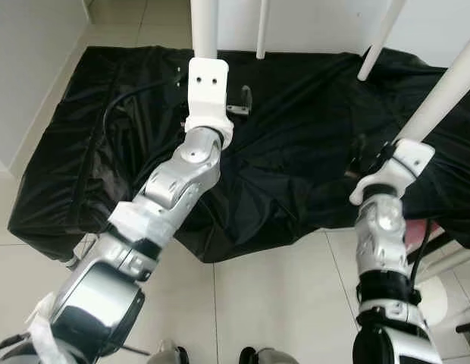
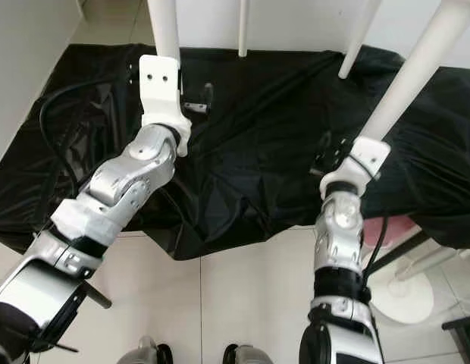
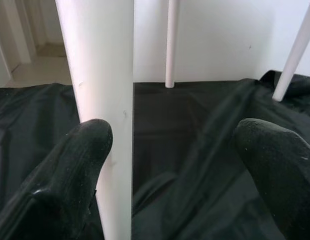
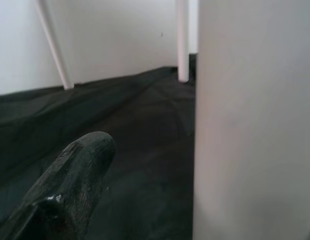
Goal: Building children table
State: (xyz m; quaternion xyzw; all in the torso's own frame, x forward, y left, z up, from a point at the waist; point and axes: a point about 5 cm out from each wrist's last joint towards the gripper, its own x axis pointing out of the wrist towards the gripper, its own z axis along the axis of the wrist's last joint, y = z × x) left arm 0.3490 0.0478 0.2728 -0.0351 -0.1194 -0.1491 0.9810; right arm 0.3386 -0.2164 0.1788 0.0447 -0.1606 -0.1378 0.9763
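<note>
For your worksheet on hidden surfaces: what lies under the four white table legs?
A crumpled black sheet lies under the white legs, spread over a table on pale floor tiles. Whatever the sheet covers, such as a tabletop, is hidden. Left gripper stands open beside one leg.

four white table legs [image 1: 205,30], one black cloth [image 1: 296,152], two robot arms [image 1: 174,182]

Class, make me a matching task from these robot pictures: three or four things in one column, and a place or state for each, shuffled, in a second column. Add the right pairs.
Things
1. left gripper
2. right gripper
3. black cloth
4. black cable

Places or states
A. spread over the work table
B. curling over the cloth on the robot's left
C. open, one finger against a white table leg
D. at the slanted white leg on the robot's right

Pairs: 1-C, 2-D, 3-A, 4-B
</note>
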